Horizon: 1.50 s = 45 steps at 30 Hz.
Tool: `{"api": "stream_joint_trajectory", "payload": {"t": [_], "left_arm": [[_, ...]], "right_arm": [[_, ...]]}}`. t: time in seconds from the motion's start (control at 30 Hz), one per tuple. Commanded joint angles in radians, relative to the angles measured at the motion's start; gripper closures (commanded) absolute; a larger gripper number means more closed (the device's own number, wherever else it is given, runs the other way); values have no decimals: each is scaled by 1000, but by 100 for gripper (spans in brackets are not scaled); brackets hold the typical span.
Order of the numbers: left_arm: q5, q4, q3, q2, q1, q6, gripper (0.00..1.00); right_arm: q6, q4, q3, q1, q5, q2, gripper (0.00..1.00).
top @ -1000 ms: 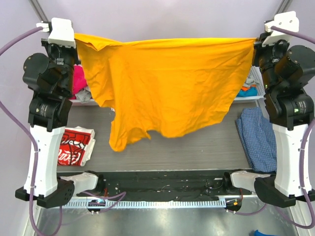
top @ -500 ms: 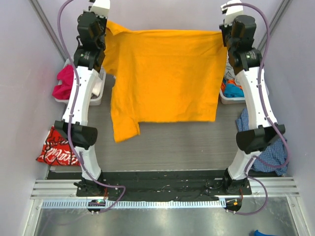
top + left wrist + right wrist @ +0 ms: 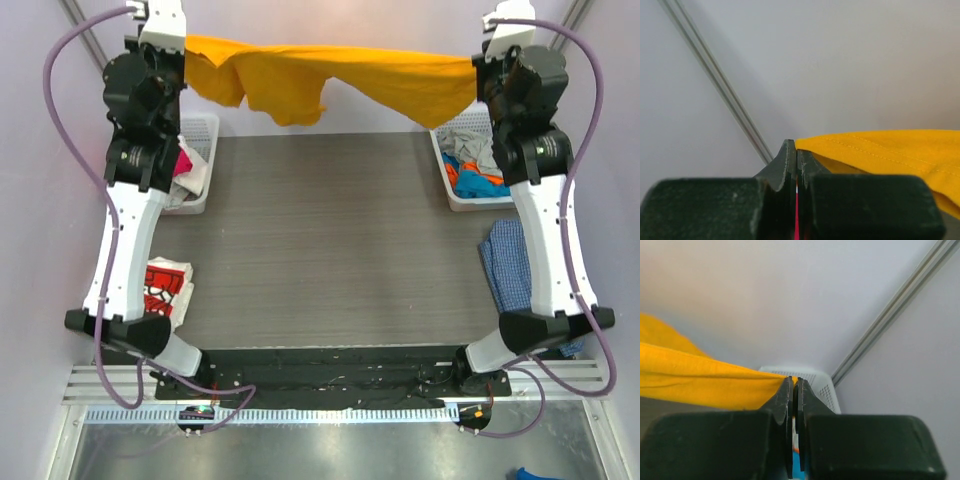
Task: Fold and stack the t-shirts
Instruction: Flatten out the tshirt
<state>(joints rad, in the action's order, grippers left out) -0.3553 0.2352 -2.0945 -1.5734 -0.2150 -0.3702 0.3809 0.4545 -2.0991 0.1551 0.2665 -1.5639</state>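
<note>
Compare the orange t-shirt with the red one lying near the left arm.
The orange t-shirt is plain; the red t-shirt has white print. The orange t-shirt hangs in the air, stretched from the left fingers to the right fingers; the red t-shirt lies on the table. The orange one is spread wide, the red one a compact bundle. Both are soft cloth.

Orange-yellow t-shirt [image 3: 400, 82]; red white-lettered t-shirt [image 3: 160, 295]; blue checked cloth [image 3: 512, 262].

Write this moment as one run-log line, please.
left gripper: shut on orange t-shirt | right gripper: shut on its other end | shirt: strung sagging between the grippers, far side | red t-shirt: lying near-left, untouched
</note>
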Motion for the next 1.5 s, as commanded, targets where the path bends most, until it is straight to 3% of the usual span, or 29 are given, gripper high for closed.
{"api": "stream_joint_trajectory", "payload": {"t": [0.0, 0.17, 0.37, 0.67, 0.93, 1.13, 1.3, 1.47], "left_arm": [[27, -48, 255, 120, 2, 7, 100], [104, -48, 668, 262, -44, 20, 100], [232, 59, 907, 369, -66, 25, 100], [467, 390, 916, 443, -102, -55, 100], [460, 770, 907, 492, -259, -214, 100], [374, 915, 919, 495, -323, -249, 100], [267, 788, 919, 532, -325, -208, 100], [51, 405, 857, 498, -325, -98, 100]], "right_arm": [[-45, -28, 250, -14, -32, 138, 99], [-83, -36, 614, -11, -91, 274, 99], [-99, 22, 847, -11, -182, 383, 99], [-73, 138, 993, -9, -253, 467, 99], [-5, 200, 1087, -11, -288, 502, 99], [39, 248, 1107, -11, -271, 508, 99], [20, 231, 1056, -9, -248, 502, 99], [-52, 141, 846, -9, -124, 437, 99]]}}
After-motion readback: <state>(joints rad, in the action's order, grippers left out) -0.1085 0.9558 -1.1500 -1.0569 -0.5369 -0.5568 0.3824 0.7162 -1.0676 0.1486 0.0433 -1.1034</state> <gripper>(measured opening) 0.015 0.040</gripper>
